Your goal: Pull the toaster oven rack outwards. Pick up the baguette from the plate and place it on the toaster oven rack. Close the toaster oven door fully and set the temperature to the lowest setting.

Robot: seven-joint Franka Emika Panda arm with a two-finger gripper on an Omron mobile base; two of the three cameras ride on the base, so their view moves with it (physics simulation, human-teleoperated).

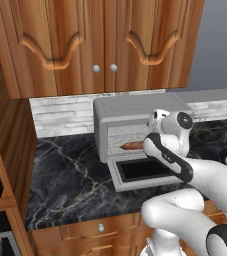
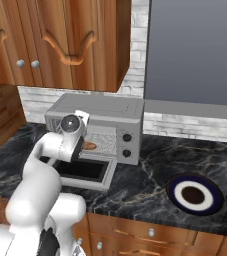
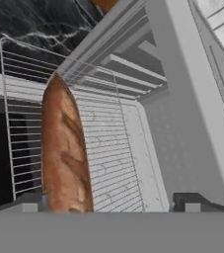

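Observation:
The toaster oven (image 1: pixel 135 112) (image 2: pixel 102 112) stands on the counter with its toaster oven door (image 1: pixel 141 171) (image 2: pixel 82 171) folded down flat. The toaster oven rack (image 3: pixel 108 168) is at the oven's front opening. On it lies the reddish-brown baguette (image 3: pixel 64 148) (image 1: pixel 131 145) (image 2: pixel 89 145), lengthwise. My gripper (image 3: pixel 109 203) hovers just above the rack, open, with its fingertips (image 3: pixel 192 202) wide apart. The loaf's near end lies close by the left tip and nothing is gripped. The plate (image 2: pixel 194 194) sits bare on the counter to the oven's right.
Two black knobs (image 2: pixel 127 138) sit on the oven's right panel. Wooden cabinets (image 1: pixel 105 45) hang above the oven. Dark marble counter (image 1: pixel 70 180) stretches left of the oven and between the oven and the plate. My arm crosses in front of the oven's opening.

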